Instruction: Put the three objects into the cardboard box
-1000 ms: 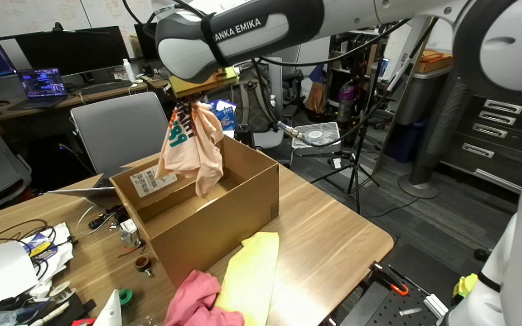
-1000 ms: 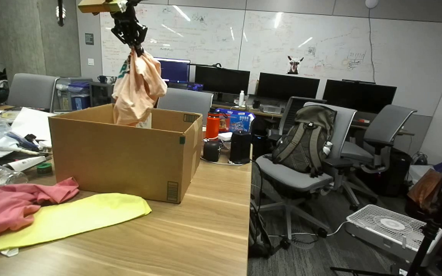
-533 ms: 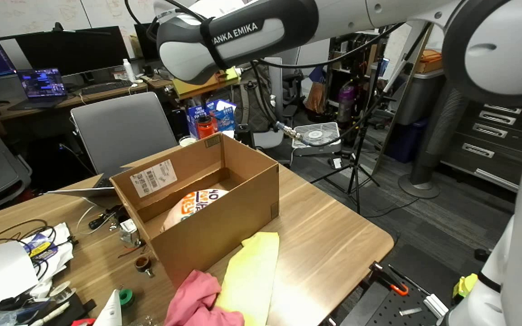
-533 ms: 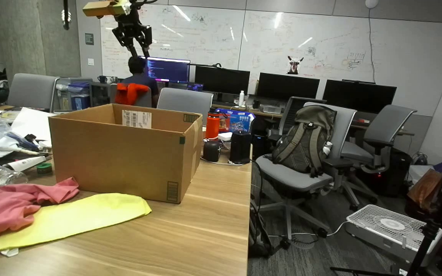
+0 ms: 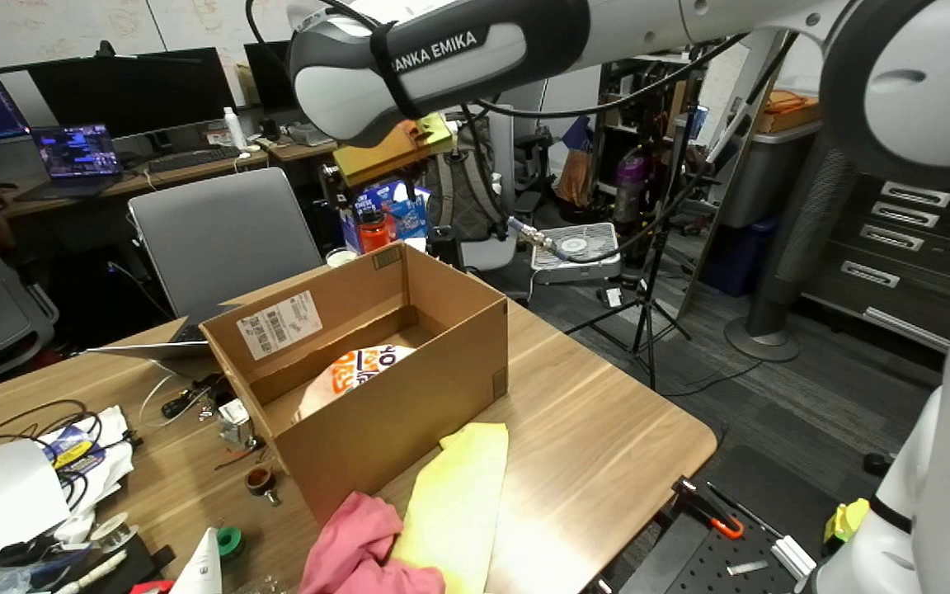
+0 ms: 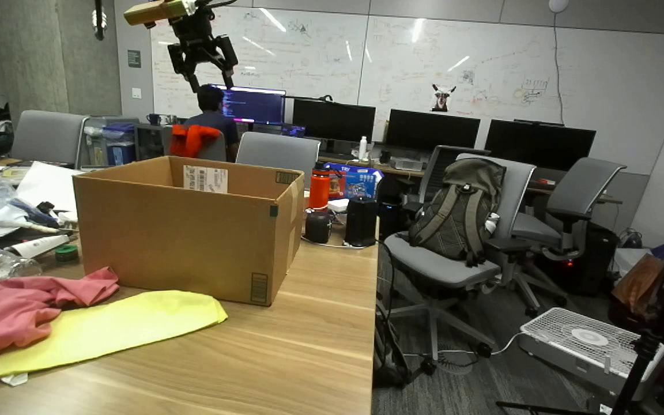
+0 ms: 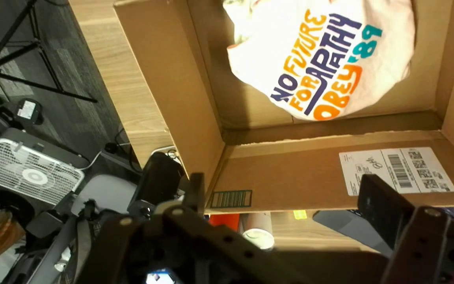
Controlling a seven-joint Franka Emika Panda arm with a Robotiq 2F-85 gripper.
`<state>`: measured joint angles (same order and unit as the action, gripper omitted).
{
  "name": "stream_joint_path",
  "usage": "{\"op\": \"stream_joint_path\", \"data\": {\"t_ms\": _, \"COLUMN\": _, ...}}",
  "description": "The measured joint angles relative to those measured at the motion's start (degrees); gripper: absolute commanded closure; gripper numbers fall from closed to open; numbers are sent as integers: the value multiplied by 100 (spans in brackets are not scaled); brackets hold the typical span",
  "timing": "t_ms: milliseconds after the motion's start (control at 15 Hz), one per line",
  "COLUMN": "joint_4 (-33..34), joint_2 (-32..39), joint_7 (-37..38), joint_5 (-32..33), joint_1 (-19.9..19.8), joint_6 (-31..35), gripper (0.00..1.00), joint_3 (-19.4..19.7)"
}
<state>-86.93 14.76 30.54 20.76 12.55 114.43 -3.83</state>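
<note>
Yellow cloth [image 6: 130, 325] lies flat at the front of the wooden surface [image 6: 314, 351], with a crumpled pink cloth [image 6: 26, 311] touching it; these two are presumably the objects left to load. Just beyond stands the cardboard box [image 5: 401, 412], and inside it rests the peach T-shirt [image 7: 329, 59], so one of three seems done. Above the box hangs the end effector [image 6: 211, 86], its fingers [image 7: 384, 211] spread apart with nothing between them. The step in hand looks like the change-over between objects; the next move likely calls for keeping clear of the box, swinging over the cloths and pinching one without dragging its neighbour. As for what escapes view, the pink cloth is cut off in both exterior views, the near wall [image 6: 176, 242] hides the T-shirt in an exterior view, the wrist view crops one end of the T-shirt, and in front of a blue carton [image 5: 411, 216] in an exterior view the fingers are hard to make out
</note>
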Motion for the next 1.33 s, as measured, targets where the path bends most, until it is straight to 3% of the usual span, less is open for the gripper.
{"op": "stream_joint_path", "data": {"t_ms": 600, "joint_4": -945, "joint_2": -916, "joint_7": -129, "joint_5": -500, "joint_1": -15, "joint_6": -1276, "gripper": 0, "joint_3": -60}}
{"op": "stream_joint_path", "data": {"t_ms": 1333, "joint_4": -2698, "joint_2": -1699, "joint_7": -761, "joint_5": -1632, "joint_1": -120, "joint_6": -1372, "gripper": 0, "joint_3": -240}}
